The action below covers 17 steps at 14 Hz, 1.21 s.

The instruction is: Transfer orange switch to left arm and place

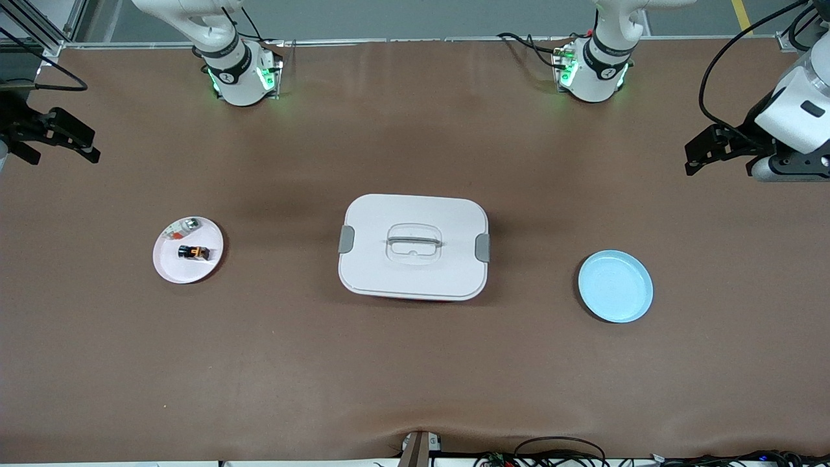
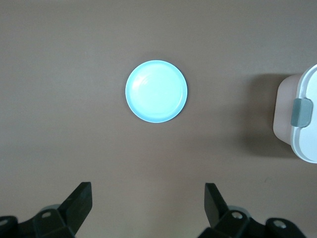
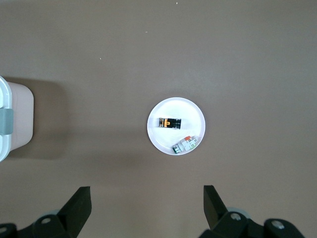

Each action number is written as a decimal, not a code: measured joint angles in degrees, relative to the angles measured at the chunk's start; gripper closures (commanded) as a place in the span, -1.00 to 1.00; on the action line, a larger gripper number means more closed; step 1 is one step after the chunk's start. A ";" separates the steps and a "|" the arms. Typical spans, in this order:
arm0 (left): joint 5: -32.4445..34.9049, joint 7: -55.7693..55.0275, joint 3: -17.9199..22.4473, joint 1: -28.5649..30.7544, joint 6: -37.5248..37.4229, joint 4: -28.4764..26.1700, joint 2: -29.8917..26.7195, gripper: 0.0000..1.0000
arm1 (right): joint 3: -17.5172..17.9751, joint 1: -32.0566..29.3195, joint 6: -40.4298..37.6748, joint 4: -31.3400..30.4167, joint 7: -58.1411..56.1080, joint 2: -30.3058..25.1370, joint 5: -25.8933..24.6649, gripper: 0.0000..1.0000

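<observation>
The orange switch [image 1: 193, 251] [image 3: 170, 122], a tiny black block with an orange stripe, lies on a small pale plate [image 1: 170, 272] toward the right arm's end of the table. The white box [image 1: 414, 246] with grey latches stands in the middle of the table. My right gripper [image 1: 63, 150] [image 3: 147, 198] hangs open and empty, high over bare table at that end, apart from the plate. At the other end, my left gripper [image 1: 720, 159] [image 2: 147, 198] is also open and empty, up over bare table.
A light blue plate [image 1: 615, 286] [image 2: 156, 91] lies bare toward the left arm's end. A small clear-grey piece [image 1: 189, 224] [image 3: 185, 145] with red and green bits shares the pale plate with the switch. The box's ends show in both wrist views [image 2: 304, 124] [image 3: 10, 124].
</observation>
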 measured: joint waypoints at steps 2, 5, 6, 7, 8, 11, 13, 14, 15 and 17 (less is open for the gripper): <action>0.00 0.00 0.01 0.06 0.00 0.00 0.00 -1.00 | 0.14 0.02 0.00 0.00 -0.01 0.01 0.00 -1.00; 0.00 0.01 0.10 0.98 0.00 0.00 0.00 -1.00 | 0.18 0.02 0.00 0.13 -0.01 0.02 0.00 -1.00; 0.00 0.04 0.12 1.30 0.00 0.00 0.00 -1.00 | 0.16 0.01 0.01 0.35 -0.01 0.06 0.00 -1.00; 0.00 0.05 0.12 1.46 0.00 0.00 0.00 -1.00 | 0.13 -0.01 0.00 0.75 -0.01 0.14 0.00 -1.00; 0.00 0.05 0.12 1.47 0.00 0.00 0.00 -1.00 | 0.11 -0.01 -0.06 1.06 -0.01 0.23 0.00 -1.00; 0.00 0.06 0.07 1.35 -0.03 -0.06 0.01 -1.00 | 0.10 -0.02 -0.22 1.27 -0.02 0.64 -0.03 -1.00; 0.00 0.06 0.00 1.24 -0.04 -0.11 0.01 -1.00 | 0.10 -0.01 -0.22 1.34 -0.02 0.86 -0.03 -1.00; 0.00 0.06 -0.02 1.21 -0.04 -0.14 0.01 -1.00 | 0.10 -0.01 -0.23 1.36 -0.02 0.88 -0.03 -1.00; 0.00 0.06 -0.04 1.17 -0.05 -0.19 0.01 -1.00 | 0.14 -0.01 -0.25 1.36 -0.02 0.88 -0.03 -1.00; 0.00 0.06 -0.07 1.11 -0.05 -0.30 0.03 -1.00 | 0.36 0.05 -0.28 1.37 -0.02 0.94 -0.03 -1.00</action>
